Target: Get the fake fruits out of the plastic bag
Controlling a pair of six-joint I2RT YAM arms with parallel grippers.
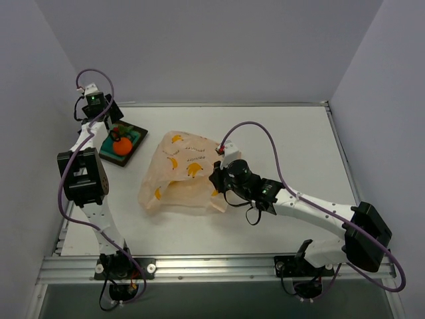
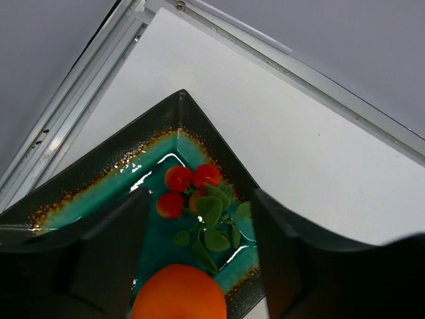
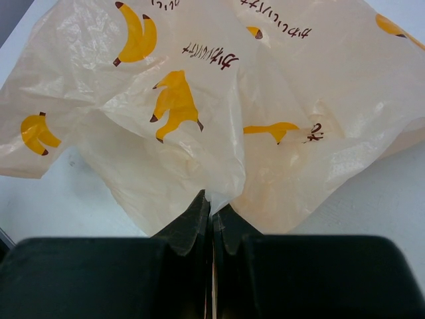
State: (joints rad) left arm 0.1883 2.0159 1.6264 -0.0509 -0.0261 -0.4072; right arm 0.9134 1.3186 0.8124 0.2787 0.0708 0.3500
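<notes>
The plastic bag (image 1: 180, 171) lies crumpled mid-table, pale peach with banana prints. My right gripper (image 1: 216, 178) is shut on a fold of its near right edge; the right wrist view shows the jaws (image 3: 212, 207) pinching the bag (image 3: 199, 100). My left gripper (image 1: 113, 129) hangs open and empty over the teal tray (image 1: 136, 136). In the tray lie the round orange fruit (image 1: 121, 147) and the small red fruit with green leaves (image 1: 118, 135). The left wrist view shows both between the open fingers: the orange (image 2: 179, 292) and the red (image 2: 192, 186). The yellow-orange oval fruit is out of view.
The tray (image 2: 99, 173) stands near the table's back left corner, close to the left wall and the metal edge rail (image 2: 80, 86). The right arm's purple cable (image 1: 265, 143) arcs over the table right of the bag.
</notes>
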